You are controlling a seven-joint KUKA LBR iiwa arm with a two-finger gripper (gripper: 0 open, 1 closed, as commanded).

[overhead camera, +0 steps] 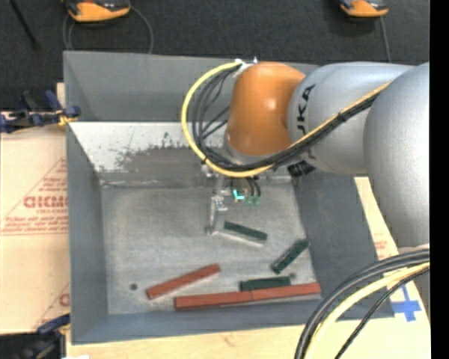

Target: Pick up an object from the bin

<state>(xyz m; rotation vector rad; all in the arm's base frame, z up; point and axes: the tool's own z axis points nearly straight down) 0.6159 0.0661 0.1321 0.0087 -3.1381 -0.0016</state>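
Hanging low near the middle of the grey bin (86,223), the gripper (218,221) is just beside the left end of a dark green bar (247,233) at its four o'clock. Its claw width cannot be told. A red bar (182,282) lies at seven o'clock.

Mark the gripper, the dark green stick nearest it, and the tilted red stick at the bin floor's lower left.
gripper (218,224): camera view, at its tip.
dark green stick (245,232): camera view, middle of its length.
tilted red stick (183,282): camera view, middle of its length.
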